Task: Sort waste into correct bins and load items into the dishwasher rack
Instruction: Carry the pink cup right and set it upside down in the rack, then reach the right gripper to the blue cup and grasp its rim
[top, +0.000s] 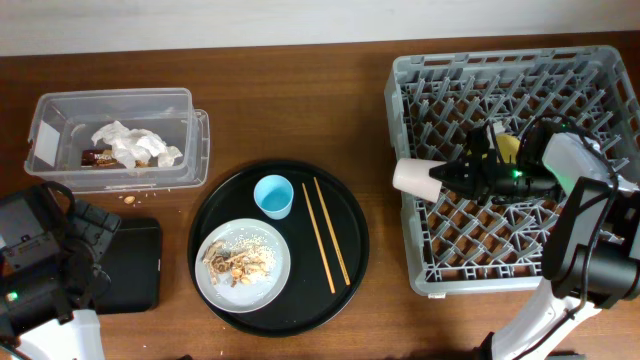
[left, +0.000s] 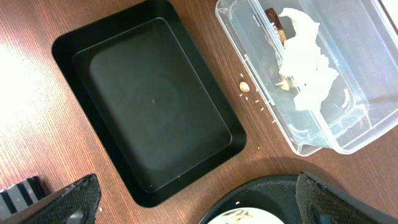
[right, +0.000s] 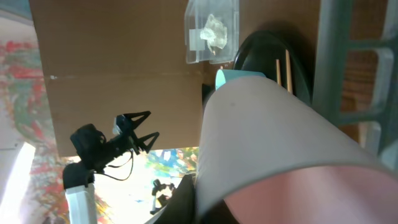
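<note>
My right gripper (top: 447, 176) is shut on the small pink cup (top: 415, 177) and holds it on its side over the left edge of the grey dishwasher rack (top: 600, 70). The cup fills the right wrist view (right: 267, 137). The yellow bowl (top: 508, 147) lies in the rack, mostly hidden behind that gripper. The light-blue cup (top: 273, 196), the chopsticks (top: 325, 232) and the grey plate (top: 275, 250) with food scraps (top: 232, 264) sit on the round black tray (top: 350, 250). My left gripper (left: 199, 205) is open and empty above the shallow black tray (left: 155, 106).
The clear tub (top: 195, 140) at the back left holds white tissue (top: 135, 145) and a brown wrapper (top: 95, 157). A crumb (left: 244, 86) lies on the table between the tub and the shallow black tray. The shallow black tray (top: 135, 265) holds nothing.
</note>
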